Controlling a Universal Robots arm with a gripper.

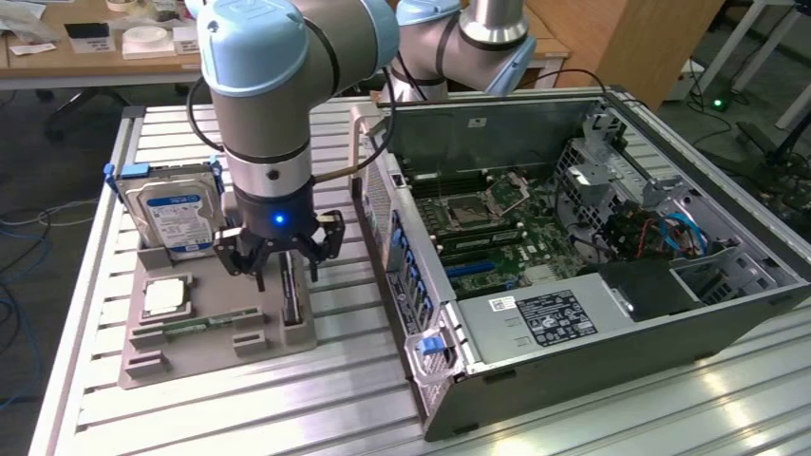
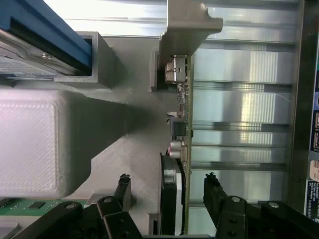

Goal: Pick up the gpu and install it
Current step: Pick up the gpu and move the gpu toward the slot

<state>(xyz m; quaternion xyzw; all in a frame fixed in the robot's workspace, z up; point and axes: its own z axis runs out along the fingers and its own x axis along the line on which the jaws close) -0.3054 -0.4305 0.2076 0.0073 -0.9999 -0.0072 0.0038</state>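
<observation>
Black fingertips [image 2: 123, 185] of the gripper [image 2: 167, 186] stand apart on either side of the gpu [image 2: 179, 128], which stands on edge in its grey holder [image 2: 124, 164]. An off-centre squeeze could tilt the card and jam it in its slot.

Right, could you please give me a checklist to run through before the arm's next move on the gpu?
1. Gripper open: ok, jaws spread.
2. Fingers straddle the gpu: ok, one on each side, gaps visible.
3. gpu standing on edge in the grey fixture: ok.
4. Hard drive apart from the gripper: ok.
5. Computer case open, motherboard exposed: ok.
6. Target slot free: cannot tell.
</observation>
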